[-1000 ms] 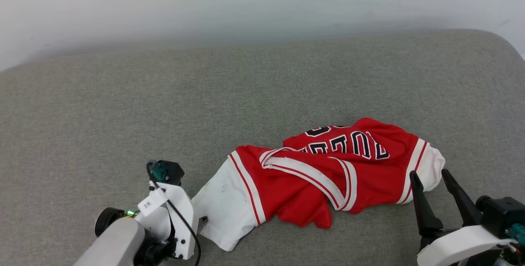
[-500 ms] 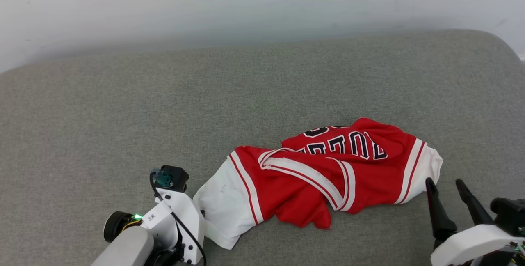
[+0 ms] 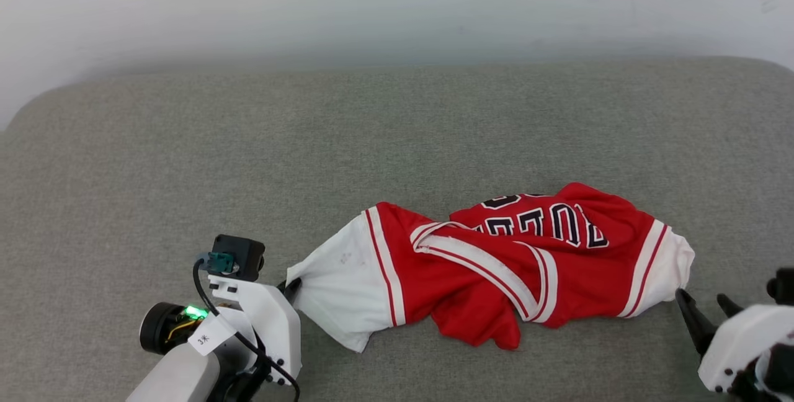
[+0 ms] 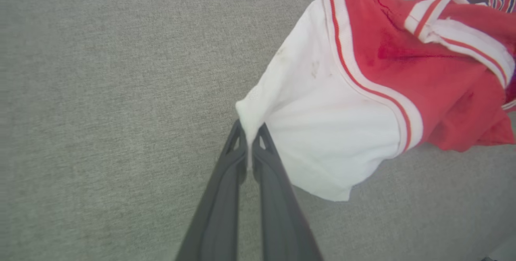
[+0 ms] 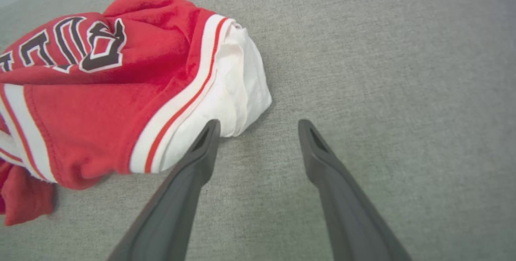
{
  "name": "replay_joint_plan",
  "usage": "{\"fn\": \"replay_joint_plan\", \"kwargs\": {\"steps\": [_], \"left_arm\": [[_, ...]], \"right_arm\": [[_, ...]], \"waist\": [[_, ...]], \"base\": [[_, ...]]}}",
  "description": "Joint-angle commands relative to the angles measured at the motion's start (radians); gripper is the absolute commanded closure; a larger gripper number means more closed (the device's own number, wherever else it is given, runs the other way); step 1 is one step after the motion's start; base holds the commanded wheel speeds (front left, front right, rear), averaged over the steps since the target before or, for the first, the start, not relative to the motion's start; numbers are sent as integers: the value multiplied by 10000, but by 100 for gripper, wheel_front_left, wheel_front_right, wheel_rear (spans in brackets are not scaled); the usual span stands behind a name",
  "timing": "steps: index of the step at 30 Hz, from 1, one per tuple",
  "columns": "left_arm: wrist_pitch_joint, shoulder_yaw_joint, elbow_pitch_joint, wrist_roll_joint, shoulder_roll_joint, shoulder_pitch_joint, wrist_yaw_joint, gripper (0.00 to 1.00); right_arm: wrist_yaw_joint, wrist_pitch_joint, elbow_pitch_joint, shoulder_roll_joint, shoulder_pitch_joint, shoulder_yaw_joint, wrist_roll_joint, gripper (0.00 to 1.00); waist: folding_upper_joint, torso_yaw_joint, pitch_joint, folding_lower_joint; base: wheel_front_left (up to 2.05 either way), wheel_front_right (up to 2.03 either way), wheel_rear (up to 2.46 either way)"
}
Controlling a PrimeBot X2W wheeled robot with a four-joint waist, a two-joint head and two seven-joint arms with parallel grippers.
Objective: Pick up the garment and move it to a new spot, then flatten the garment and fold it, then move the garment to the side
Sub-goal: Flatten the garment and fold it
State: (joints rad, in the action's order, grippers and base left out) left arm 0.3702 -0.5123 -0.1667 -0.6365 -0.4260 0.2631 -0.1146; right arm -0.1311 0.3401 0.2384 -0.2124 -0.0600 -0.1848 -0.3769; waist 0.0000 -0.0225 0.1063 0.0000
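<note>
One garment [image 3: 465,278] (crumpled), left claw [image 4: 250,133] pinching its white sleeve, right claw [image 5: 259,124] wide beside other sleeve

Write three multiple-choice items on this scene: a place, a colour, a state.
1. Where does the left gripper hold the garment? A) the red hem B) a white sleeve's edge C) the lettering
2. What colour is the surface under the garment? A) blue B) grey C) brown
3. How do the fingers of the right gripper stand? A) shut on cloth B) shut on nothing C) open

Answers: 1 B, white cloth is pinched between its fingers; 2 B, grey fabric lies all around; 3 C, a wide empty gap separates them.
</note>
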Motion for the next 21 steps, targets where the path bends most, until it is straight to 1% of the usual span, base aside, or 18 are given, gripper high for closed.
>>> {"fn": "replay_joint_plan", "kwargs": {"steps": [1,6,11,13,18,19,20,21], "left_arm": [[-70,12,201,83,-28,-2,-53,100],[-157,4,800,198,-80,110,-160,100],[-231,-22,1121,248,-65,241,-184,100],[-265,-17,1180,249,-43,264,-185,100],[-396,26,1195,196,-2,234,-223,100],[-420,33,1190,198,-5,232,-231,100],[-438,35,1175,178,8,223,-227,100],[-462,42,1164,164,16,208,-224,100]], "right_arm": [[7,291,121,-223,-356,222,-125,0],[7,1595,736,-828,-1145,832,-220,0],[7,2076,1358,-1151,-1729,1268,-199,0],[7,2277,1673,-1171,-1878,1464,-263,0],[5,3237,2645,-1125,-1801,2006,-482,0],[5,3374,2760,-1096,-1794,2081,-540,9],[4,3518,2853,-1082,-1799,2153,-627,51],[4,3608,2902,-1061,-1818,2211,-733,81]], "waist": [[0,88,76,0],[0,272,271,0],[0,467,571,0],[0,542,685,0],[0,689,835,0],[0,704,847,0],[0,717,844,0],[0,721,842,0]], "base": [[0,0,0],[0,0,0],[0,0,0],[0,0,0],[0,0,0],[0,0,0],[0,0,0],[0,0,0]]}}
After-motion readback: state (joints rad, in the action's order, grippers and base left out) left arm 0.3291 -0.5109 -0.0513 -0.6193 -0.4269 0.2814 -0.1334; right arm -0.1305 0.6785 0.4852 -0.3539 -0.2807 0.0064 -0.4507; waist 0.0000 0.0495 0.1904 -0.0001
